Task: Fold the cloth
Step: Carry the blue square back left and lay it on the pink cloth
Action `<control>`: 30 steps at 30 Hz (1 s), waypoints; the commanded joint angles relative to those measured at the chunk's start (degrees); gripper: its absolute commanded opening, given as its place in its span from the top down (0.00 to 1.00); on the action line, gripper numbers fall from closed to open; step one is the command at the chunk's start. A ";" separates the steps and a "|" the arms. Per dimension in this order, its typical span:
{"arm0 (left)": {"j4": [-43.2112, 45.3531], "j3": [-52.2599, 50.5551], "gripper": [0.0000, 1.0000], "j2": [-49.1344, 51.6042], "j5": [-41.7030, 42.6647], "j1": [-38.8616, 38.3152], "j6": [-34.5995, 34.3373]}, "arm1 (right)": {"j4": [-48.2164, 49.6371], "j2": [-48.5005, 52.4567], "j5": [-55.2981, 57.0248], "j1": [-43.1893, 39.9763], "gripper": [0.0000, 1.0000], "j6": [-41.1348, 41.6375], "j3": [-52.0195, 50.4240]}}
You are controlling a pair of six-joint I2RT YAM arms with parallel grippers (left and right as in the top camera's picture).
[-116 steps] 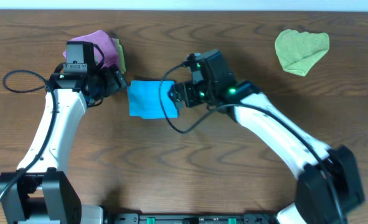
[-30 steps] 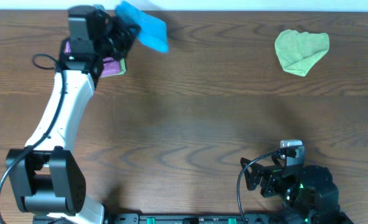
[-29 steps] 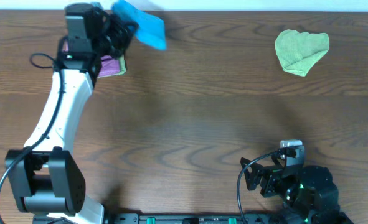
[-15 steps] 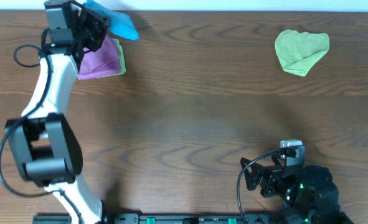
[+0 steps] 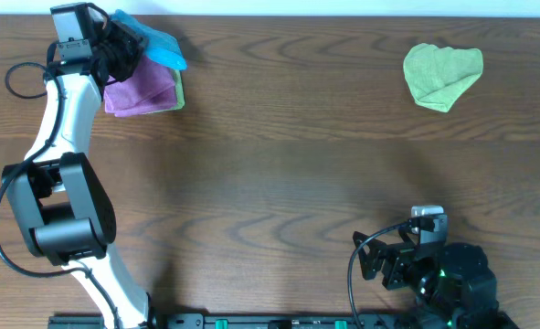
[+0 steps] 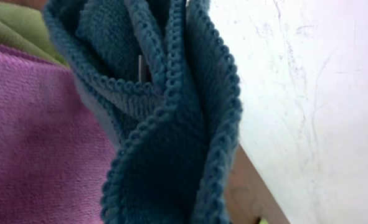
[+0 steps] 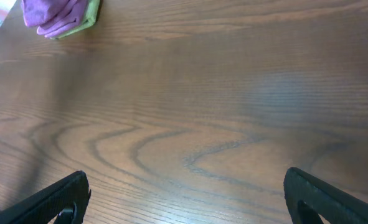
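At the near edge, the right gripper (image 7: 185,183) sits raised well above the bare worktop (image 5: 279,164), fingers spread wide with nothing between them. Mid-worktop there is nothing of the task. Far right lies a crumpled green cloth (image 5: 443,73), well apart from everything else. Far left corner: a purple cloth (image 5: 142,91) lies flat on a green layer (image 5: 180,90) that peeks out along its right side. The blue cloth (image 5: 155,44) is up at that corner, off the worktop, hanging from the left gripper (image 5: 121,47) and overlapping the far edge of the purple cloth. That gripper reads as clamped on it, though the wrist view shows only fabric, no fingers: several layers bunched together, stitched hems curling. Judgement on handling: light, limp, no stiffness, so it droops, and any fold will likely slump if let go from height. The looped pile should grip well; not slippery, not fragile. Best hold is a hemmed edge or corner, catching all layers at once. No containers in sight; the purple-on-green stack is the only place where things rest on one another.
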 commanded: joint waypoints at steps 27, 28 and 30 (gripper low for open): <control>-11.69 1.40 0.88 4.55 -7.76 3.15 15.06 | 0.11 -0.31 0.59 -0.31 0.01 0.87 -0.35; -11.96 1.42 0.86 4.55 -7.74 3.15 15.56 | 0.11 -0.31 0.57 -0.31 0.01 0.87 -0.33; -12.24 1.42 0.77 4.50 -7.76 3.17 16.31 | 0.11 -0.31 0.59 -0.31 0.01 0.87 -0.35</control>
